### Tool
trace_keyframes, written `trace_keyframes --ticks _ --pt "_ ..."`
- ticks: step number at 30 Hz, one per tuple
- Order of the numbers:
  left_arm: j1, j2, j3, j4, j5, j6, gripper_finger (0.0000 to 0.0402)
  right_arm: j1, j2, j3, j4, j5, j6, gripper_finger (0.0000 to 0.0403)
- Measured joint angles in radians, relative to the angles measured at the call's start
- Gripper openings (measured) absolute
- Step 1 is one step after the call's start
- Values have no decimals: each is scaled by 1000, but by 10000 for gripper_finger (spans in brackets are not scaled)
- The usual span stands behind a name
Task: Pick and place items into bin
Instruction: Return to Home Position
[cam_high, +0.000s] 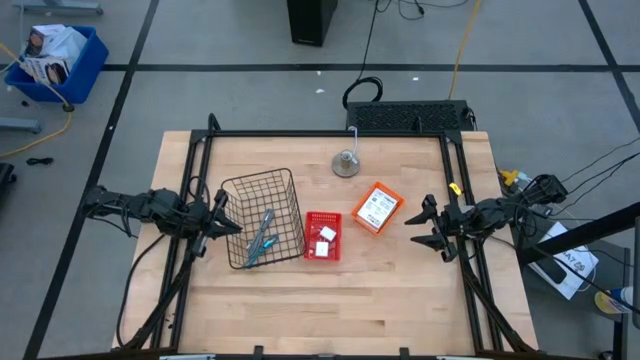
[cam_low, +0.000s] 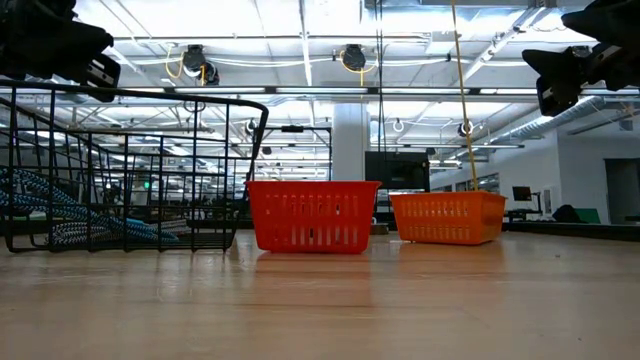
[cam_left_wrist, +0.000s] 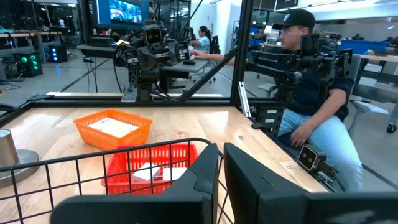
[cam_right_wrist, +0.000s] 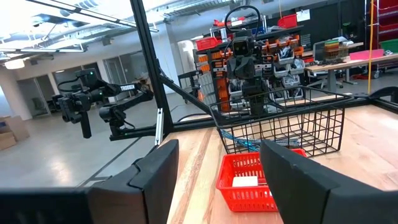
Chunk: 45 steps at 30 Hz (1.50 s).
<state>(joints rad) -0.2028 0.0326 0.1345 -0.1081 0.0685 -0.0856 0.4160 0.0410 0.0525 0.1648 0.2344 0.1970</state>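
Note:
The black wire basket (cam_high: 262, 218) stands left of centre, and the braided blue-and-grey cords lie on its floor. To its right, a small red basket (cam_high: 323, 236) holds two tiny white blocks (cam_high: 326, 235) (cam_right_wrist: 245, 182). An orange basket (cam_high: 377, 208) farther right holds the flat white packet (cam_high: 376, 207) (cam_left_wrist: 112, 127). My left gripper (cam_high: 222, 215) (cam_left_wrist: 220, 180) hovers shut at the wire basket's left rim, touching nothing. My right gripper (cam_high: 420, 228) (cam_right_wrist: 217, 180) hangs open in the air, right of the orange basket.
A small metal cylinder on a round base (cam_high: 346, 163) stands toward the far edge, behind the baskets. Bare wooden tabletop (cam_high: 330, 300) stretches along the near side. A black frame (cam_high: 330, 133) borders the table. A seated person (cam_left_wrist: 317, 106) is beyond the table's right side.

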Motion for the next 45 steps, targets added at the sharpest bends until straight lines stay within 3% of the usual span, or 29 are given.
trace_keyframes --ticks 45 --pt "0 0 0 0 0 0 31 0 0 0 0 0 0 219"
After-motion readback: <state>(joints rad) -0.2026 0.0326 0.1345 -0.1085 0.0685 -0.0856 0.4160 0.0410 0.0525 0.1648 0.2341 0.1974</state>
